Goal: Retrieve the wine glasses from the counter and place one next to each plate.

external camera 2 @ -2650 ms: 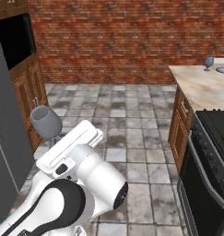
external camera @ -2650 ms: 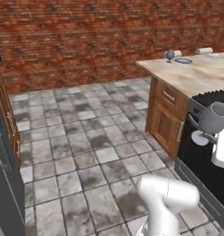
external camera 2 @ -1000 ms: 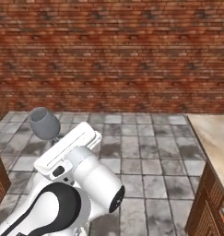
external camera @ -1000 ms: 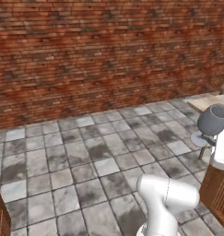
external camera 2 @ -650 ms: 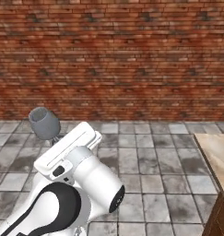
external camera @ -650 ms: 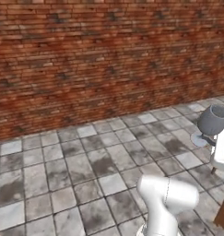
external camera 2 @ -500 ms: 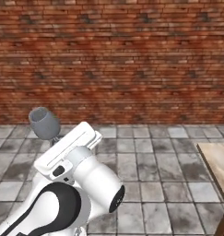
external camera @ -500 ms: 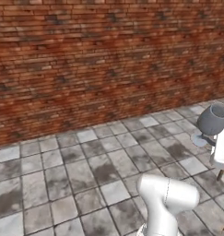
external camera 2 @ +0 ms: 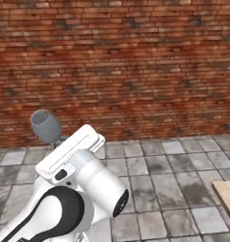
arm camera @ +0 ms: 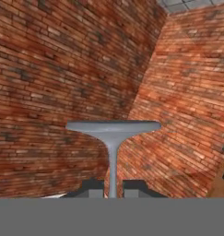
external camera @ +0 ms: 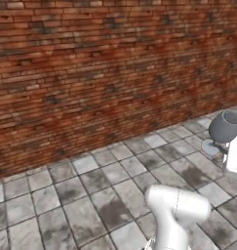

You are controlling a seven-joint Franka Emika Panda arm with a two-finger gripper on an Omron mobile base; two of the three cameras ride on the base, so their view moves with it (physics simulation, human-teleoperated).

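My gripper (arm camera: 113, 186) is shut on the thin stem of a dark grey-blue wine glass (arm camera: 113, 156), whose round foot spreads flat just beyond my fingertips (arm camera: 92, 188). In the left base view the wine glass (external camera: 225, 128) hangs tilted at the right edge, its bowl up and left of the white hand. The right base view has the wine glass (external camera 2: 45, 125) sticking out above the hand at the left. A corner of the tan counter (external camera 2: 226, 194) shows at the lower right. The plates are out of view.
A red brick wall (external camera: 105, 73) stands across the whole width ahead, meeting another brick wall (arm camera: 187, 106) at a corner. Grey marbled floor tiles (external camera 2: 173, 165) run from the base up to the wall.
The whole picture has slid to the right as the base turned, so the counter has nearly left the right base view. The glass stays in the same grip.
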